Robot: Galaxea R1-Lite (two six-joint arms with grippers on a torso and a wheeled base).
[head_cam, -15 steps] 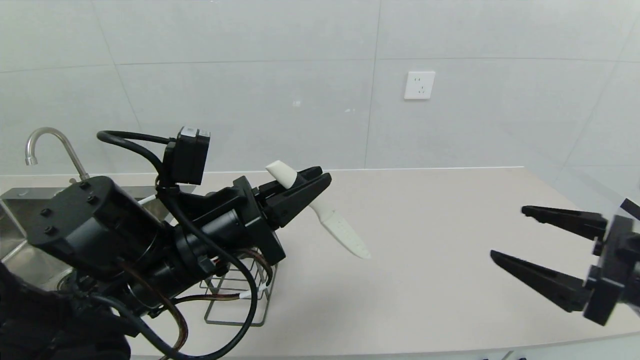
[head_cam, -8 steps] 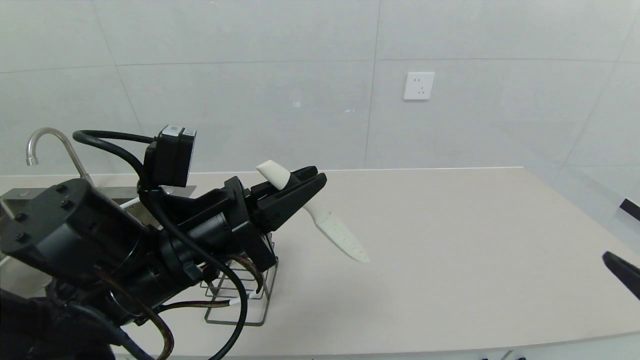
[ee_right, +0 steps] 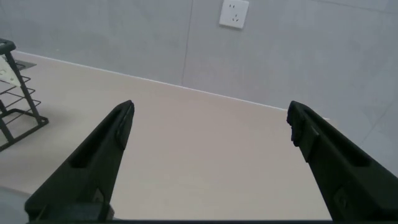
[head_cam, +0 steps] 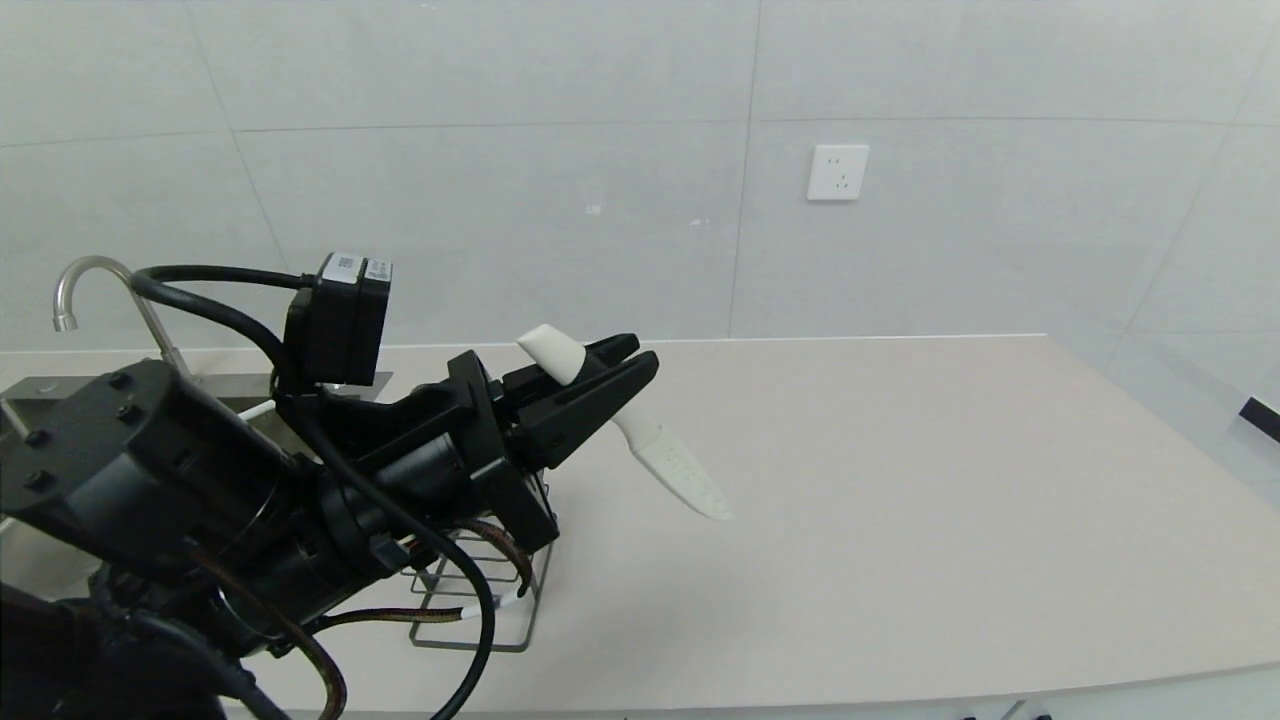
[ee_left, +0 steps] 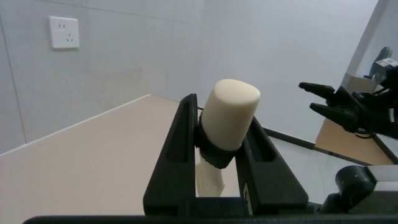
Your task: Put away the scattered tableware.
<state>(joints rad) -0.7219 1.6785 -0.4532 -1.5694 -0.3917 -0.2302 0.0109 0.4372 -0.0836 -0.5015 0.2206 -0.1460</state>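
Above the pale countertop (head_cam: 900, 520), my left gripper (head_cam: 640, 353) is clamped on the handle of the white knife (head_cam: 678, 472), which is held clear of the surface; the handle's butt pokes up past the fingers, and the blade slants down toward the counter and my right side. Below that arm a wire rack (head_cam: 480, 615) stands on the counter, near the curved tap (head_cam: 88, 285). My right gripper (ee_right: 211, 112) hangs in front of the counter, well apart from the rack, with its jaws wide apart.
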